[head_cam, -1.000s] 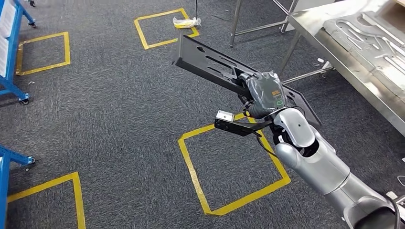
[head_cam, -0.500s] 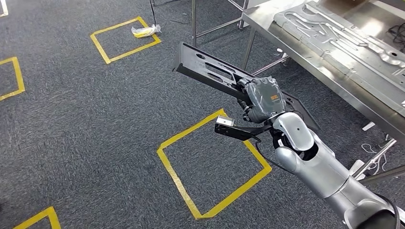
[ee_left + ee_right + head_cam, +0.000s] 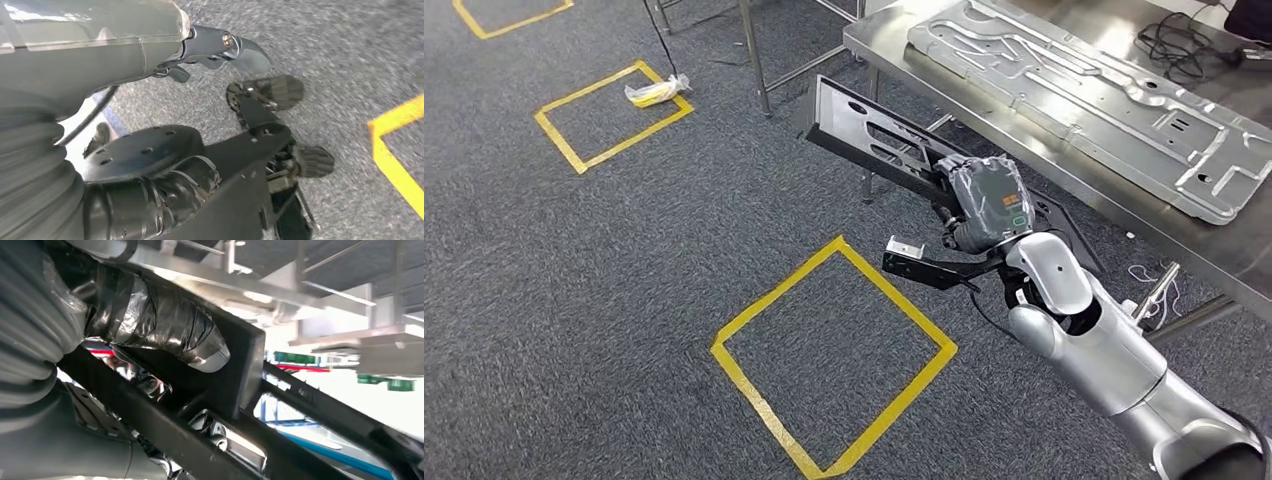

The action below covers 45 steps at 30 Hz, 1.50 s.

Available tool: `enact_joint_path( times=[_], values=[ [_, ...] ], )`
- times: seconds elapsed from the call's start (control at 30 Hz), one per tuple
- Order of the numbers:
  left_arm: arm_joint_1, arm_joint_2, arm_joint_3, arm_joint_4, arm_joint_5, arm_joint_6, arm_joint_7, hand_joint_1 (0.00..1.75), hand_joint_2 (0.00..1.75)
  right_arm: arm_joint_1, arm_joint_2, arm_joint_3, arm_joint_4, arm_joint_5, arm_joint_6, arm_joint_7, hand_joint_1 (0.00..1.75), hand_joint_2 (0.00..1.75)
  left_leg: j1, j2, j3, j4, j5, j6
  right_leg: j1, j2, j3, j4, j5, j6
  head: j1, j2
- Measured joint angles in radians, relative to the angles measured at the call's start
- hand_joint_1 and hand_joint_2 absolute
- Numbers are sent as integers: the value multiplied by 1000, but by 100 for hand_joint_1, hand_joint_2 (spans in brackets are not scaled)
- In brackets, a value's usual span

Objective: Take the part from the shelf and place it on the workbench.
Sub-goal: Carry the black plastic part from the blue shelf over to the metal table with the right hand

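The part is a long black slotted plate [image 3: 874,140], held tilted above the carpet. My right hand [image 3: 989,200], wrapped in grey cover, grips it near its middle, just in front of the steel workbench [image 3: 984,108] at the upper right. In the right wrist view the taped thumb [image 3: 165,325] presses against the black plate [image 3: 240,370]. My left hand [image 3: 150,60] hangs over the grey carpet, fingers apart and holding nothing.
A large stamped metal panel [image 3: 1084,90] lies on the workbench, with black cables [image 3: 1174,45] at its far end. Bench legs [image 3: 754,55] stand on the carpet. Yellow tape squares [image 3: 774,300] mark the floor; a yellow wrapped item [image 3: 656,92] lies in the far one.
The camera has turned, so the whole scene slid left and the workbench has come further into view. My right hand still holds the plate the same way.
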Motion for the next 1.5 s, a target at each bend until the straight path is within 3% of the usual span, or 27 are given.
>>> enact_joint_path(
  times=[0.07, 0.13, 0.2, 0.23, 0.3, 0.37, 0.43, 0.5, 0.6, 0.67, 0.7, 0.73, 0.8, 0.83, 0.87, 0.9, 0.93, 1.0, 1.07, 1.13, 1.2, 1.23, 1.27, 1.3, 1.37, 1.4, 1.5],
  values=[
    [0, -1, -2, 0, 0, 0, 0, 0, 175, -4, -1, -1, -2, 0, 1, 0, 175, 175, 0, -37, -86, 130, -21, 2, 5, 23, 16, -2, -11, -16, 0, 0],
    [2, -1, -4, 0, 0, 0, 0, 0, 175, -1, 1, 0, -2, 0, 2, 0, 175, 175, -11, -50, -177, 235, -66, 6, 12, 50, 34, -2, -26, -30, 0, 0],
    [6, 0, -5, 0, 0, 1, 1, 0, 175, 5, 3, 1, -2, 0, 3, 0, 175, 175, -29, -58, -221, 226, -70, 25, 20, 82, 55, -2, -42, -37, 0, 0],
    [9, 0, -5, 0, 0, 1, 1, 0, 175, 8, 4, 1, -1, 0, 3, 0, 175, 175, -41, -70, -220, 173, -35, 43, 23, 99, 65, -2, -50, -38, 0, 0],
    [13, 5, -5, 0, 0, 2, 1, 0, 175, 14, 4, 2, 1, 1, 3, 0, 175, 175, -65, -122, -195, 39, 81, 89, 24, 129, 83, -4, -65, -38, 0, 0],
    [14, 10, -5, 0, -1, 1, 0, 0, 175, 21, 4, 2, 3, 1, 4, 0, 175, 175, -77, -154, -162, -36, 151, 116, 20, 154, 100, -13, -74, -33, 0, 0],
    [9, 9, -6, 0, -1, 2, 0, 0, 175, 19, 3, 2, 0, 2, 5, 1, 175, 175, -78, -130, -131, -61, 149, 122, 21, 169, 117, -25, -75, -29, 0, 0],
    [5, 5, -7, 0, -1, 2, -1, 0, 175, 8, 1, -1, -4, 2, 6, 1, 175, 175, -72, -104, -96, -93, 145, 126, 32, 130, 115, 0, -84, -28, 1, 0],
    [6, 3, -7, 0, -2, 2, -2, 0, 175, 5, -1, -3, -3, 5, 8, 1, 175, 175, -59, -73, -45, -125, 131, 114, 31, 46, 37, 158, -153, -19, 4, 0],
    [7, 2, -8, 0, -2, 1, -2, 0, 175, 10, -1, -2, 0, 7, 14, 1, 175, 175, -48, -51, -21, -128, 112, 98, 17, 34, -14, 222, -180, 1, 5, 0],
    [9, 1, -8, 0, -2, 1, -3, 0, 175, 10, -1, -2, 0, 11, 18, 2, 175, 175, -40, -39, -9, -127, 101, 89, 6, 28, -19, 203, -161, 17, 5, 0],
    [12, 1, -8, 0, -2, 0, -5, 0, 175, 7, -1, -2, 1, 17, 21, 4, 175, 175, -31, -27, 3, -124, 89, 81, -5, 18, -11, 153, -120, 36, 5, 0],
    [17, 2, -8, 0, -2, 0, -10, 0, 175, -4, 1, 0, 1, 36, 29, 10, 175, 175, -19, -6, 23, -114, 64, 62, -21, -32, 20, 18, -22, 74, 6, 0],
    [18, 2, -8, 0, -1, 1, -12, 0, 175, -13, 3, 2, 2, 44, 35, 13, 175, 175, -17, 4, 29, -109, 54, 52, -19, -57, 30, -24, 2, 76, 6, 0],
    [19, 3, -8, 0, -1, 1, -14, 0, 175, -20, 5, 4, 2, 51, 40, 17, 175, 175, -19, 14, 34, -104, 44, 42, -15, -72, 33, -44, 12, 69, 6, 0],
    [18, 4, -8, 0, -1, 1, -15, 0, 175, -29, 8, 6, 2, 60, 44, 23, 175, 175, -20, 22, 39, -102, 35, 33, -7, -73, 30, -38, 1, 53, 6, 0],
    [16, 2, -9, 0, -1, 1, -16, 0, 175, -38, 9, 7, 1, 73, 46, 30, 175, 175, -22, 31, 45, -98, 26, 24, -7, -62, 33, -33, -4, 32, 6, 0],
    [10, 1, -10, 0, -3, 1, -16, 0, 175, -65, 14, 11, 2, 108, 58, 48, 175, 175, -15, 19, 37, -57, 11, 12, -9, -41, 44, -27, -16, 9, 6, 0],
    [7, 0, -11, 0, -7, 2, -16, 0, 175, -106, 29, 26, 14, 142, 85, 60, 175, 175, -9, -23, -21, 62, -21, 5, -9, -23, 62, -29, -28, -8, 7, 0],
    [8, 0, -12, 0, -11, 2, -16, 0, 175, -144, 55, 58, 35, 162, 111, 63, 175, 175, -12, -51, -105, 198, -81, 5, -4, 0, 82, -33, -40, -19, 6, 0],
    [11, 0, -13, 0, -13, 2, -16, 0, 175, -170, 81, 87, 56, 168, 122, 63, 175, 175, -23, -59, -160, 236, -110, 24, 5, 22, 104, -36, -55, -25, 6, 0],
    [14, 0, -13, 0, -13, 2, -16, 0, 175, -181, 91, 96, 64, 169, 124, 63, 175, 175, -33, -62, -169, 204, -90, 43, 12, 31, 116, -37, -63, -27, 6, 0],
    [17, 0, -13, 0, -14, 2, -16, 0, 175, -191, 100, 102, 70, 170, 124, 63, 175, 175, -45, -66, -168, 147, -44, 65, 18, 37, 126, -39, -71, -29, 6, 0],
    [20, 2, -13, 0, -14, 2, -16, 0, 175, -200, 106, 108, 75, 172, 124, 62, 175, 175, -61, -72, -163, 78, 26, 90, 24, 41, 136, -40, -80, -29, 7, 0],
    [24, 5, -14, 0, -17, 2, -18, 0, 175, -219, 115, 119, 85, 176, 127, 61, 175, 175, -84, -79, -149, -19, 124, 121, 35, 45, 152, -42, -97, -27, 7, 0],
    [24, 6, -14, 0, -19, 2, -19, 0, 175, -232, 121, 124, 90, 177, 132, 61, 175, 175, -88, -78, -144, -39, 141, 125, 38, 46, 158, -41, -104, -24, 7, 0],
    [18, 1, -17, 0, -27, 2, -23, 0, 175, -298, 153, 138, 99, 177, 155, 61, 175, 175, -78, -69, -122, -52, 128, 125, 45, 41, 159, -16, -119, -16, 6, 0]
  ],
)
